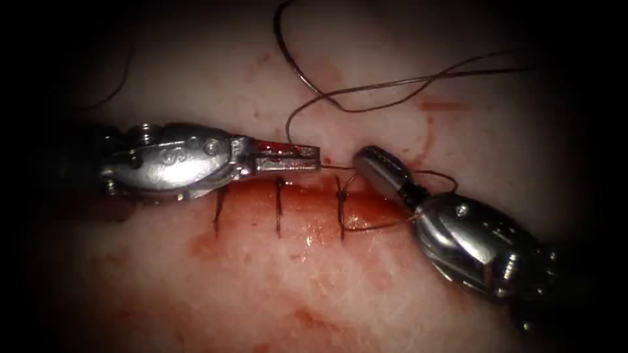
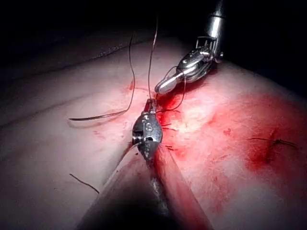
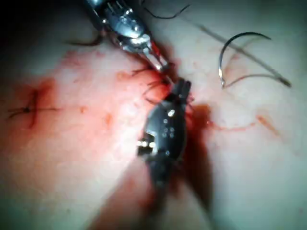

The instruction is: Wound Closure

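Endoscope view: needle free on tissue, curve opening rightward.

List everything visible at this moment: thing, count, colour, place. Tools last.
tissue: one, pale pink, under everything.
cut: one, dark red, running left to right between the tools.
stitches: three, dark, across the cut.
needle: one, dark, curved, lying free on the tissue above the cut, not in the tissue, held by neither tool.
thread: one dark strand, from the needle down to the left tool's jaws, with loops around the right tool.
red fluid: smears along and below the cut.
left tool: one, silver, above the cut, jaws shut on the thread.
right tool: one, silver, at the cut's right end, jaws shut, thread looped around it.
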`<control>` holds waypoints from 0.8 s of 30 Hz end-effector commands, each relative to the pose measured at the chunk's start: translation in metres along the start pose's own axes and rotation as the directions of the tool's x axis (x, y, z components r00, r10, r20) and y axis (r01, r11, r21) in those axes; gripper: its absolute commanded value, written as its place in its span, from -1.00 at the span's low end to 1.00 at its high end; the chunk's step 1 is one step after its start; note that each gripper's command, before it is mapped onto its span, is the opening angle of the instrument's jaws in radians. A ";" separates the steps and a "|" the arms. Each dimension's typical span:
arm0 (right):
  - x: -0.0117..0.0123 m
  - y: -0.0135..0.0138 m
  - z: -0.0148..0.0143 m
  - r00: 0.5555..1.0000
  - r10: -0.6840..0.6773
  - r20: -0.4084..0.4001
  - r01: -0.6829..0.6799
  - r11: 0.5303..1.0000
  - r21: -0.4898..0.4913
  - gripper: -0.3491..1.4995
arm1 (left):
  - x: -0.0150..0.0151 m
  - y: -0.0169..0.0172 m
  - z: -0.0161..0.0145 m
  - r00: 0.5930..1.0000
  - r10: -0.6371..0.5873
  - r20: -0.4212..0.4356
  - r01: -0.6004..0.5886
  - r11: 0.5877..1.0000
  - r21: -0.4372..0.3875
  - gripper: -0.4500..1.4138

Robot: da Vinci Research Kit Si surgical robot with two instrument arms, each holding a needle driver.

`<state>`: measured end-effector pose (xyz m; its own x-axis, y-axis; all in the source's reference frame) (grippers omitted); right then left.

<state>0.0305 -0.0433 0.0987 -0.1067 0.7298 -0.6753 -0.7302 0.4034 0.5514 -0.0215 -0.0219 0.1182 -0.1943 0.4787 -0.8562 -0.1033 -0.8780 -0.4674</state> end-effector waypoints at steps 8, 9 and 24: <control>-0.0020 -0.0028 -0.0014 0.997 -0.071 0.035 0.068 0.995 0.069 -1.00 | 0.0003 -0.0073 0.0006 1.000 -0.028 0.008 0.028 0.999 0.042 -1.00; -0.0022 -0.0029 -0.0015 0.997 -0.073 0.035 0.070 0.995 0.071 -1.00 | 0.0006 -0.0086 0.0005 1.000 -0.028 0.008 0.028 0.998 0.053 -1.00; -0.0047 -0.0035 -0.0020 0.990 -0.116 0.076 0.103 0.982 0.155 -1.00 | 0.0015 -0.0216 0.0024 0.999 -0.037 0.012 0.035 0.991 0.131 -1.00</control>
<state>0.0315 -0.0488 0.0986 0.0317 0.7173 -0.6960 -0.6249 0.5577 0.5464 -0.0213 -0.0019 0.1274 -0.2031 0.5122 -0.8345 -0.2404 -0.8523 -0.4646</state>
